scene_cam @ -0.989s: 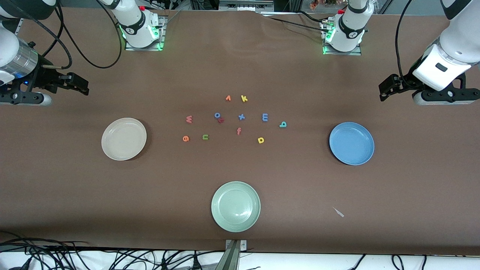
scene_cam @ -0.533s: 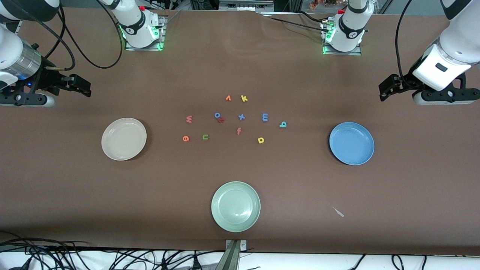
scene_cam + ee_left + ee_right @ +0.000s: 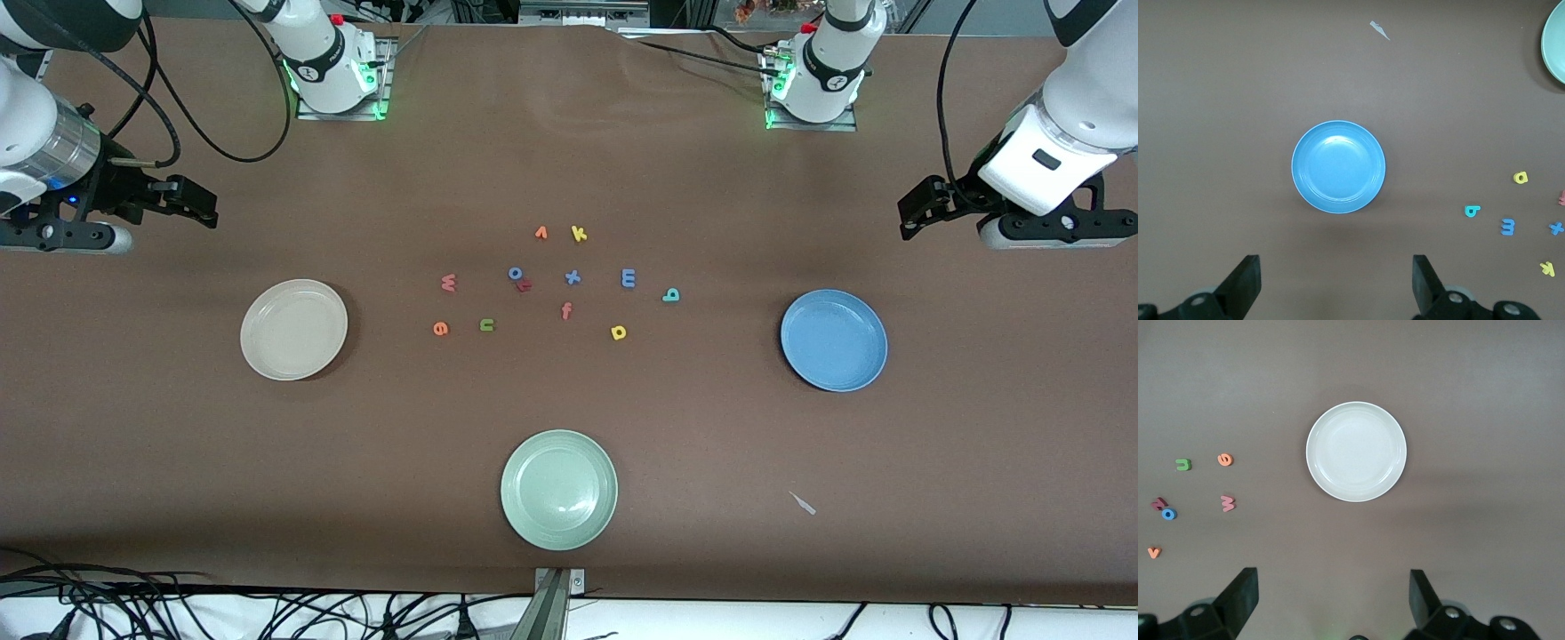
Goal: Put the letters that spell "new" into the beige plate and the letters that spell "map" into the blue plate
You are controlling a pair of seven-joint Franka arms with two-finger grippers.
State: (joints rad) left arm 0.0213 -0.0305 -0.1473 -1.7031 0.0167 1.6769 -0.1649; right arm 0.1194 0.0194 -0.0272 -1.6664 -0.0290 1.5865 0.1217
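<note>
The beige plate (image 3: pixel 293 329) (image 3: pixel 1356 451) lies toward the right arm's end, the blue plate (image 3: pixel 834 340) (image 3: pixel 1338 167) toward the left arm's end. Between them lie the pinkish-red "w" (image 3: pixel 448 283) (image 3: pixel 1228 503), orange "e" (image 3: pixel 440 328) (image 3: pixel 1225 459), olive-green "n" (image 3: pixel 486 324) (image 3: pixel 1183 464), blue "m" (image 3: pixel 628 278) (image 3: pixel 1507 227), teal "a" (image 3: pixel 671 294) (image 3: pixel 1472 211) and yellow "p" (image 3: pixel 619 332) (image 3: pixel 1520 177). My right gripper (image 3: pixel 188 203) (image 3: pixel 1331 597) hangs open and empty over bare table by the beige plate. My left gripper (image 3: pixel 920 209) (image 3: pixel 1336 280) hangs open and empty over bare table by the blue plate.
A pale green plate (image 3: pixel 558 489) sits near the front edge. Other letters lie among the task's: orange "v" (image 3: pixel 540 233), yellow "k" (image 3: pixel 579 234), blue "o" (image 3: pixel 515 273) on a dark red letter, blue "x" (image 3: pixel 573 277), orange-red "f" (image 3: pixel 566 310). A small scrap (image 3: pixel 803 503) lies nearer the camera than the blue plate.
My right arm has shifted slightly toward the middle of the table. The left arm, the plates and the letters have not moved.
</note>
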